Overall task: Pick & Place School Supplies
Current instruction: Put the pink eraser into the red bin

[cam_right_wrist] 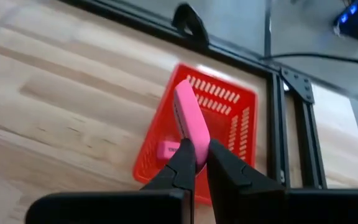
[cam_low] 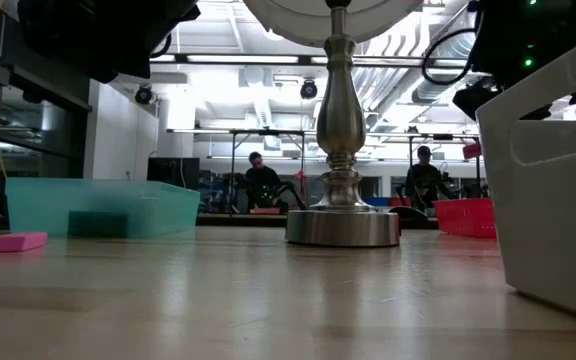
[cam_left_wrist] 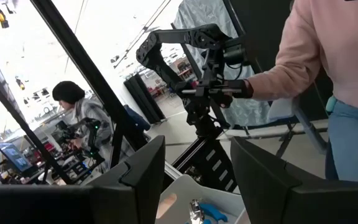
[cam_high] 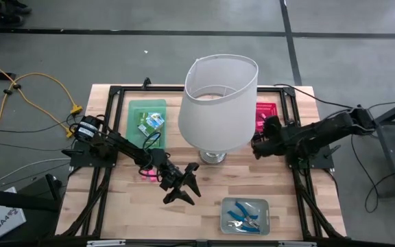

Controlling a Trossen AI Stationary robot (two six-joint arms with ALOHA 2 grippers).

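While hovering, right claw (cam_right_wrist: pixel 196 163): pinches pink eraser (cam_right_wrist: pixel 188 121) above red tray (cam_right_wrist: pixel 232 134), far right of bench (cam_high: pixel 115 213).
Risk: thin edge grip; eraser could twist, missing tray.
Left claw (cam_high: pixel 182 184): open, empty, centre-near.

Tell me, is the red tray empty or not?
Not empty: the red tray holds one pink eraser; the right tool grips another above it.

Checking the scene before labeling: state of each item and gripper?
left gripper: open, empty, above table
right gripper: shut on pink eraser, over red tray
red tray: holds another eraser
grey tray: holds blue pliers
green tray: holds crayon box
lamp: upright
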